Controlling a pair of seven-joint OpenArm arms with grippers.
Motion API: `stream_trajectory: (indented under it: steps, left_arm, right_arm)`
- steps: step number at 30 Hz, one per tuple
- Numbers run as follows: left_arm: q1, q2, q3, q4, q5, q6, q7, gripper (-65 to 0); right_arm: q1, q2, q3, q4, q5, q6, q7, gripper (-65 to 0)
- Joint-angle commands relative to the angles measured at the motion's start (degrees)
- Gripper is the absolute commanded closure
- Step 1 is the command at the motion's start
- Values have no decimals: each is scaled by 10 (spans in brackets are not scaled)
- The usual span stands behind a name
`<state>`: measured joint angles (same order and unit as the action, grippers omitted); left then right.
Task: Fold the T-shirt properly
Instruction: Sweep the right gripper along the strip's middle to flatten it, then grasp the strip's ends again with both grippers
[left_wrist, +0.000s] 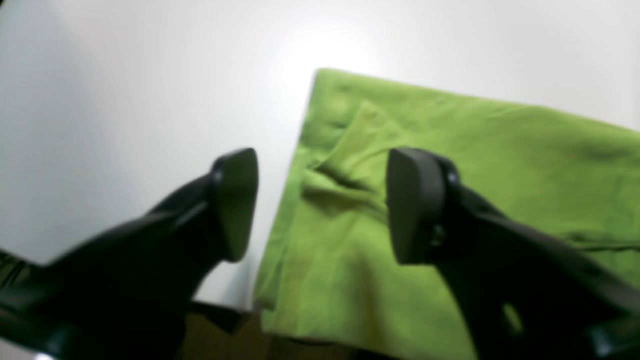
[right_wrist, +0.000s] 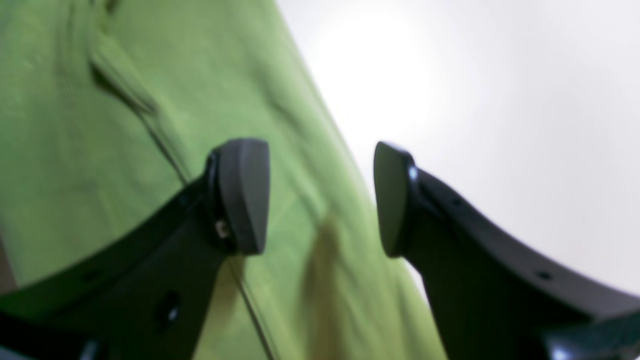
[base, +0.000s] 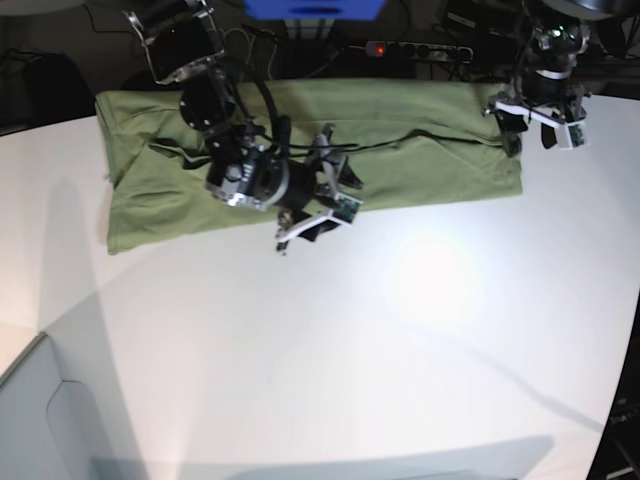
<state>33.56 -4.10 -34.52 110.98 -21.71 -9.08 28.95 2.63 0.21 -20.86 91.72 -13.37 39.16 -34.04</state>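
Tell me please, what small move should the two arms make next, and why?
Probably lower both tools onto the cloth edges and close. The left tool and right tool stand open and empty above the T-shirt, which lies as a long folded strip on the white table.

Your left gripper (left_wrist: 322, 205) has matte black fingers (left_wrist: 235, 200) that curve out from broad arms and end in flat, rounded dark-grey pads, with a small bolt head beside the pad on one finger. Your right gripper (right_wrist: 321, 197) is built the same way, with small round holes along its black finger arms and a screw beside one pad (right_wrist: 242, 195). From the base view, you'll see each arm is black and silver, with black cables looping along it and white-edged plates near each wrist.
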Motion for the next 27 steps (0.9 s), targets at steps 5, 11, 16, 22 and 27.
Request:
stream_trajectory:
  steps: [5,11,16,22,27]
  left_arm:
    - [-18,-4,-2,-20,-4,1,-14,-435]
    - [-49,-5,-2,-73,-4,1,-14,-437]
    - [-64,-4,8,-97,-4,1,-14,-437]
    - [-66,-4,8,-130,-4,1,-14,-435]
    - [-66,-4,5,-130,-4,1,-14,-434]
  right_arm:
    - [-14,15,53,41,8,8,14,-317]
    - [-37,38,85,58,8,8,14,-317]
    - [-45,52,86,58,8,8,14,-317]
    - [-46,63,86,58,8,8,14,-317]
    - [-46,63,100,58,8,8,14,-317]
